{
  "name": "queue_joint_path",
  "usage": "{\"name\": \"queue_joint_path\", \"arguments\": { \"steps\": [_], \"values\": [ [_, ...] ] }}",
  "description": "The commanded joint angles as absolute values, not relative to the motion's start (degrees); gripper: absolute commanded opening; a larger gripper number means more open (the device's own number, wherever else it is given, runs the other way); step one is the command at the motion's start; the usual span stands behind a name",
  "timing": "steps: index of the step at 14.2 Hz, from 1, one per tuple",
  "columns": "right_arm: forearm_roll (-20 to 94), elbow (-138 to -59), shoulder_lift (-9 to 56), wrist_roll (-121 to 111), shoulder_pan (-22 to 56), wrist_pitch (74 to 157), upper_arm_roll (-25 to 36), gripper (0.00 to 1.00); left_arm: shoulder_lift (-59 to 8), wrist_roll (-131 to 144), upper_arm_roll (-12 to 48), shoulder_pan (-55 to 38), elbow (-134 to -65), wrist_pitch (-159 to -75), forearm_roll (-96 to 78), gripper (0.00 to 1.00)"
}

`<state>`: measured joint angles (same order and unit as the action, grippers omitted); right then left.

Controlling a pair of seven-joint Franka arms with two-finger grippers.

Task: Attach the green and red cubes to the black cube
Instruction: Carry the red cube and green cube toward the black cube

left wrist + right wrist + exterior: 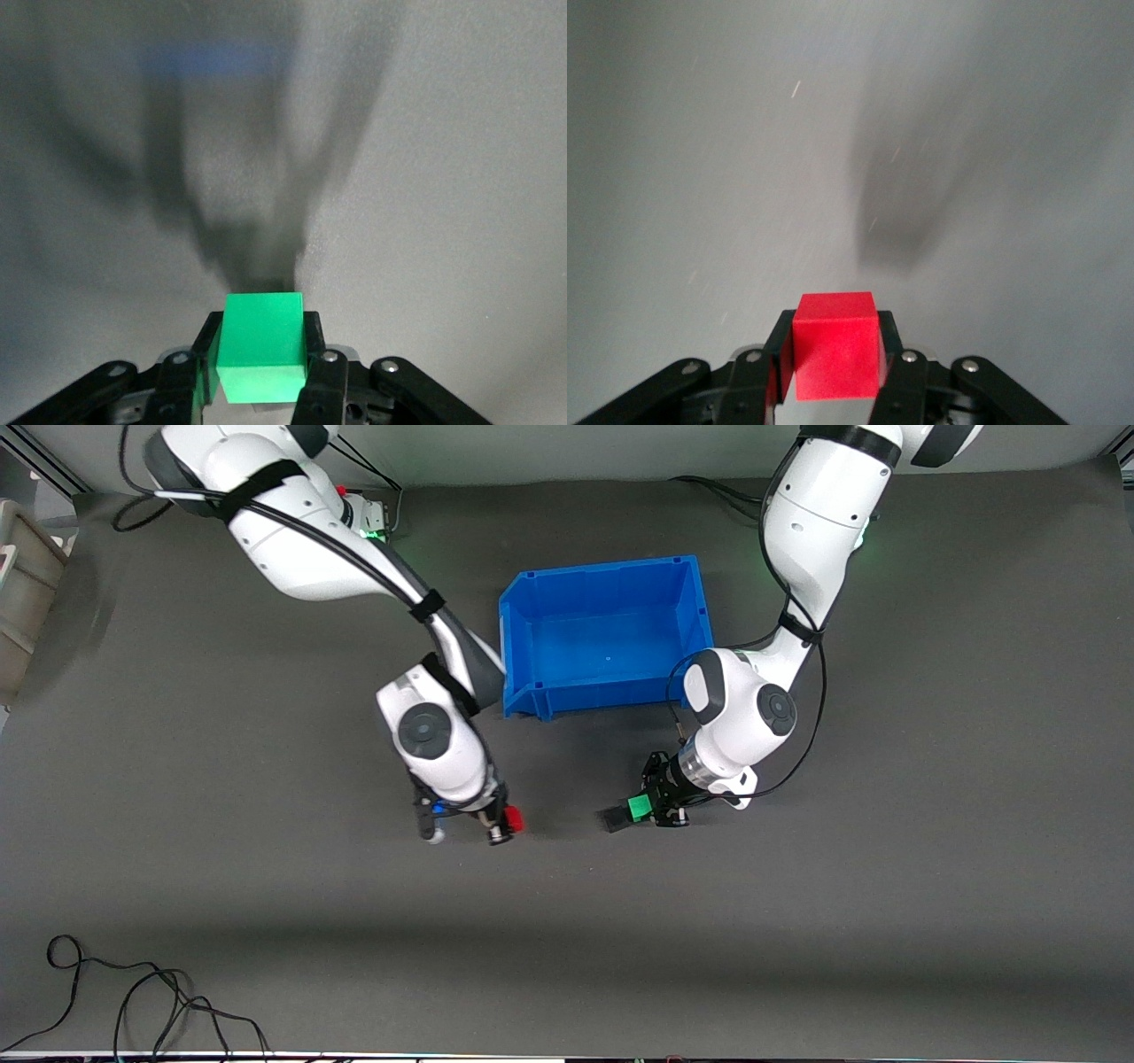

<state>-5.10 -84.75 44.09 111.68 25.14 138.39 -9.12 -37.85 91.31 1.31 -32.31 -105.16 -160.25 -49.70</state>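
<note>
My left gripper (643, 808) is shut on the bright green cube (638, 807) just above the table, nearer the front camera than the blue bin. In the left wrist view the green cube (261, 341) sits between the fingers (317, 345). A small black block (613, 817) touches the green cube on its side toward the right arm's end. It looks like the black cube, but the left wrist view shows only a dark blur there. My right gripper (507, 824) is shut on the red cube (514, 819), low over the table. The red cube (834, 354) fills the jaws.
An empty blue bin (602, 571) stands mid-table, farther from the front camera than both grippers. A grey box (22, 593) sits at the right arm's end of the table. Loose black cables (133, 1001) lie near the front edge.
</note>
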Motion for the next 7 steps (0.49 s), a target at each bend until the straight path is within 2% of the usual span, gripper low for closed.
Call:
{"name": "queue_joint_path", "arguments": {
  "steps": [1,3,7],
  "values": [
    [-4.7,-68.3,53.9,116.1,29.2,136.4,-8.1,0.17,-39.6,93.2,0.3,-34.5,-103.1,-162.3,-50.5,0.25],
    [-5.0,-63.2,58.0,116.6,30.7,135.5,-8.2,0.17,-39.7,93.2,0.3,-34.4,-102.8,-162.4,-50.5,0.25],
    [-10.7,-63.7,60.1,116.5,31.1,135.5,-9.0,0.17,-40.3,93.0,0.3,-34.4,-101.8,-162.3,-50.5,0.23]
  ]
}}
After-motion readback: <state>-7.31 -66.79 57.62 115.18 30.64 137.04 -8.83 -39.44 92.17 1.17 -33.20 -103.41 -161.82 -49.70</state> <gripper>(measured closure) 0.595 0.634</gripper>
